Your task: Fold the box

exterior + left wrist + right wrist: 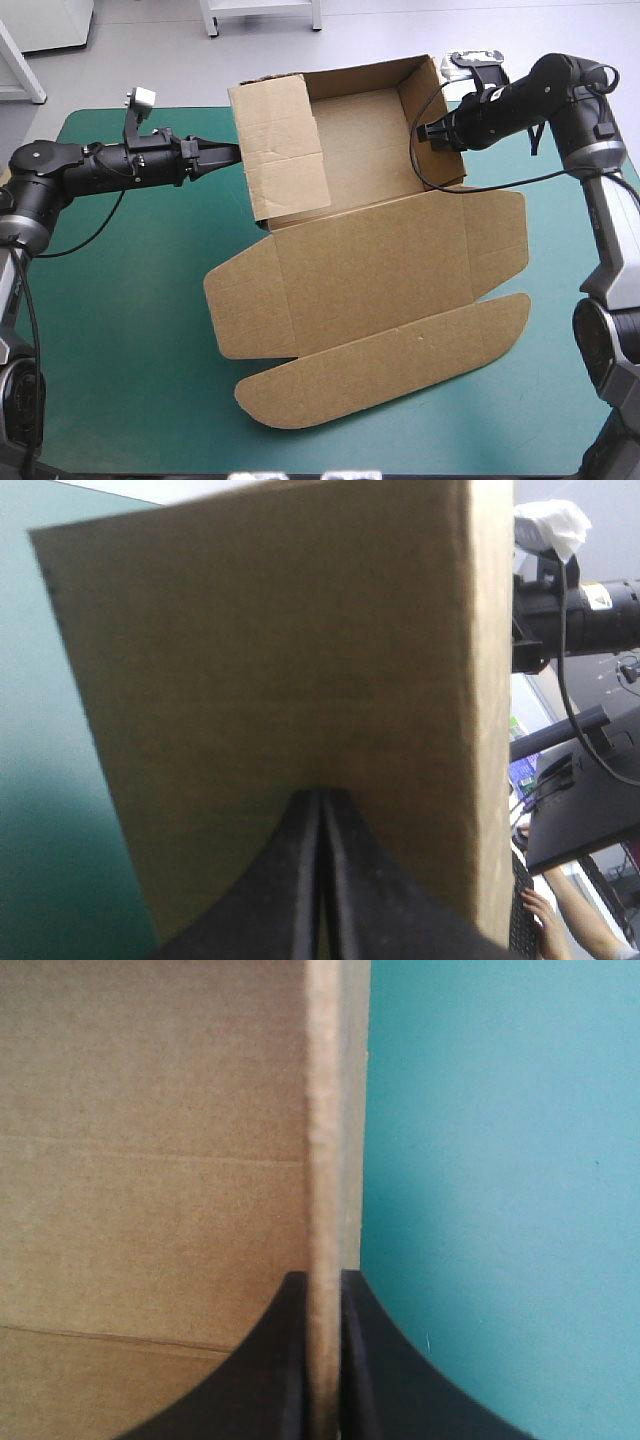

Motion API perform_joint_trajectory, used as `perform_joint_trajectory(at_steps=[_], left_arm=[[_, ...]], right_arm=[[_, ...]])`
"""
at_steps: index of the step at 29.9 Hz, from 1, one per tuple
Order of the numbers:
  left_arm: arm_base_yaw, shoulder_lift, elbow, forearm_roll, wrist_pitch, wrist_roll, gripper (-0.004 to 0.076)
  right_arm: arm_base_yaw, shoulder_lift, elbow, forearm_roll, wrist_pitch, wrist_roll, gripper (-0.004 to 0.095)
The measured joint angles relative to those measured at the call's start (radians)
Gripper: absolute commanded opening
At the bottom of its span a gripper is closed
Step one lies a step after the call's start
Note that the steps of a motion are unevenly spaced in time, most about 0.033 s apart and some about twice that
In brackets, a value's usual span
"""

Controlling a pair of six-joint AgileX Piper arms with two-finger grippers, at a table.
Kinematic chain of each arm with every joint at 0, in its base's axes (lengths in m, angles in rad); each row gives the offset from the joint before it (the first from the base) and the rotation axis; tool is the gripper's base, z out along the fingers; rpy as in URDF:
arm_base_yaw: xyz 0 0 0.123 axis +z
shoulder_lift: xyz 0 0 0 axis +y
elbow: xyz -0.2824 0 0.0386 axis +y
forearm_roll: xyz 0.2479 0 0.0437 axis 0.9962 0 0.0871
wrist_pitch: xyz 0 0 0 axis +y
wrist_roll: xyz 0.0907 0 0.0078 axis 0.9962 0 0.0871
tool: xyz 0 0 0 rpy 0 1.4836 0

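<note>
The brown box (360, 125) stands as an open tray at the back of the table, its walls raised and its lid (380, 290) flat toward the front edge. My left gripper (233, 152) is shut, its tip against the outer face of the tall left wall (285, 150). In the left wrist view the shut fingers (320, 798) point at that broad board face (280, 640). My right gripper (425, 130) is shut on the right wall. The right wrist view shows the wall's edge (322, 1110) running between the fingers (322, 1278), with the box's inner face (150, 1140) to one side.
Teal-green cover (120, 330) lies bare left of the lid and along the front edge. The lid's rounded tuck flap (390, 365) reaches toward the front. Beyond the left wall, the left wrist view catches my right arm (585, 605).
</note>
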Motion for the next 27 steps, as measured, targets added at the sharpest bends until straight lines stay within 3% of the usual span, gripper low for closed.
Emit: perform_joint_trajectory(at_steps=[13,22,27], left_arm=[[-0.058,-0.024,0.0,0.014,0.002,-0.033,0.0409],[-0.06,-0.046,0.0,0.021,0.005,-0.052,0.0435],[-0.062,-0.046,0.0,0.046,-0.003,-0.064,0.0507]], right_arm=[[0.0,0.0,0.0,-0.03,0.0,0.009,-0.0003],[0.013,0.0,0.0,-0.036,0.0,0.02,-0.0003],[0.028,0.0,0.0,-0.05,0.0,0.032,-0.0003]])
